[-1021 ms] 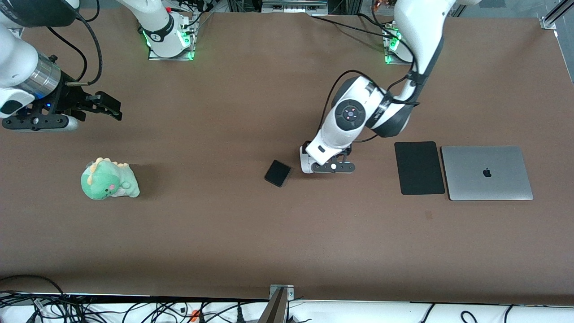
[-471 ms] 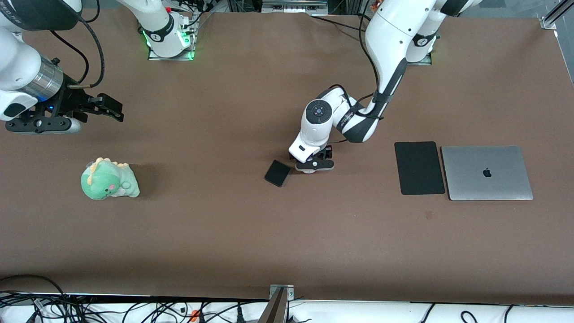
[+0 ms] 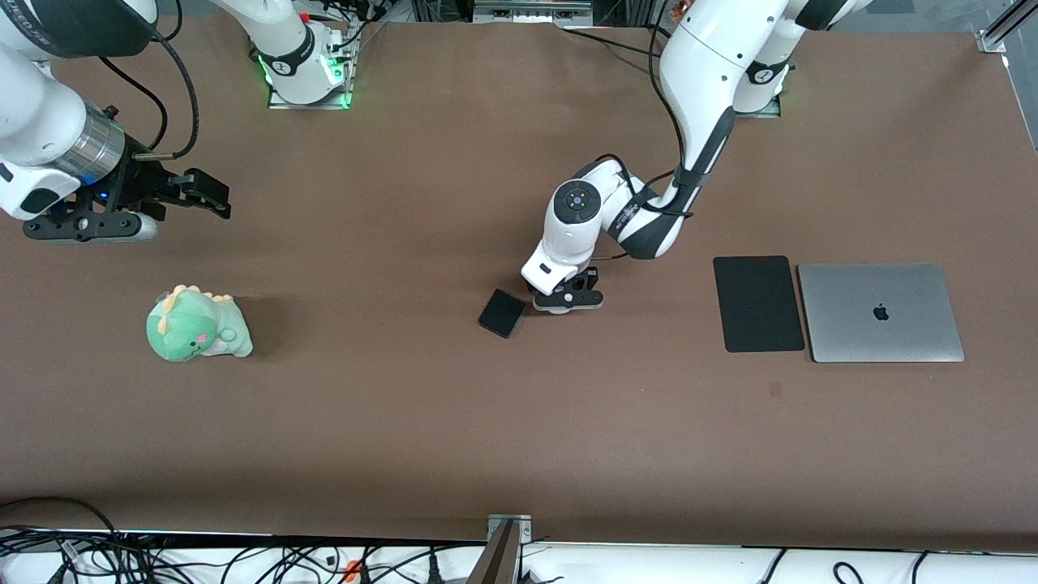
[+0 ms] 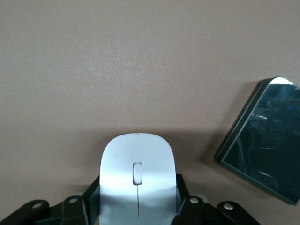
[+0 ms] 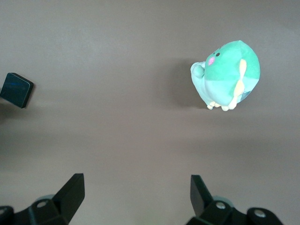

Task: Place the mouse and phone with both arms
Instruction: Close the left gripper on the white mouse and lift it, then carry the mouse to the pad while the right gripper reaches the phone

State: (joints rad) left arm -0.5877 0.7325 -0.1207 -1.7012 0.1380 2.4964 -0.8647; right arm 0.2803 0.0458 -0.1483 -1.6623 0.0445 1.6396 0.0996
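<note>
Left gripper [image 3: 568,298]: low over the middle of the table [image 3: 454,422], its 2 fingers [image 4: 183,193] set narrow against the sides of the mouse.
Mouse [image 4: 138,176]: white, held between those fingers, with its front end pointing out past them; the wrist camera hides it in the front view, and whether it touches the table cannot be told.
Phone [image 3: 502,313]: flat on the table just beside the left gripper, at about 8 o'clock from it in the front view, turned at an angle to the table edges, apart from the mouse.
Right gripper [image 3: 209,195]: up over the table at the right arm's end, fingers spread wide with nothing between them; the arm waits.
Plush dinosaur [image 3: 197,326]: green, on the table at about 6 o'clock from the right gripper in the front view.
Mouse pad [image 3: 758,303]: black, flat, toward the left arm's end.
Laptop [image 3: 881,312]: silver, lid closed, just beside the mouse pad at its 3 o'clock.
</note>
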